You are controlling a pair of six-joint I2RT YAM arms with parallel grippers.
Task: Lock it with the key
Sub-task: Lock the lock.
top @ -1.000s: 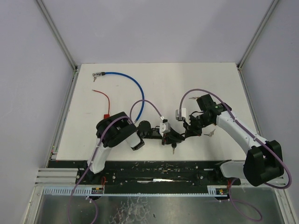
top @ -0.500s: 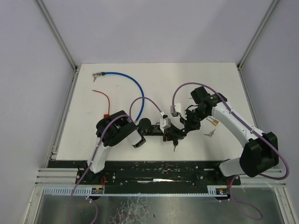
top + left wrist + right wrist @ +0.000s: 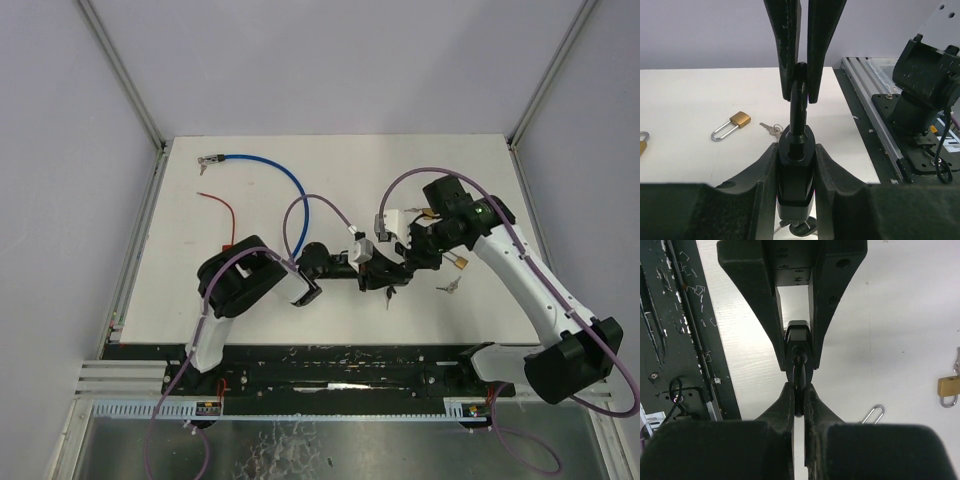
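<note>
A black padlock is held off the table between both grippers. My left gripper is shut on its body, and a key sticks out of the underside. My right gripper is shut on the black shackle, pinching its loop from the opposite side. In the top view the padlock is at the table's middle, with the left gripper on its left and the right gripper on its right. Something small, perhaps the key, hangs below it.
A brass padlock with an open shackle and loose keys lie just right of the grippers; another brass padlock is behind them. A blue cable and a red tie lie at the far left.
Both grippers have moved together with the black padlock, a little to the right and away from the near edge. The right arm has swung its elbow outward.
</note>
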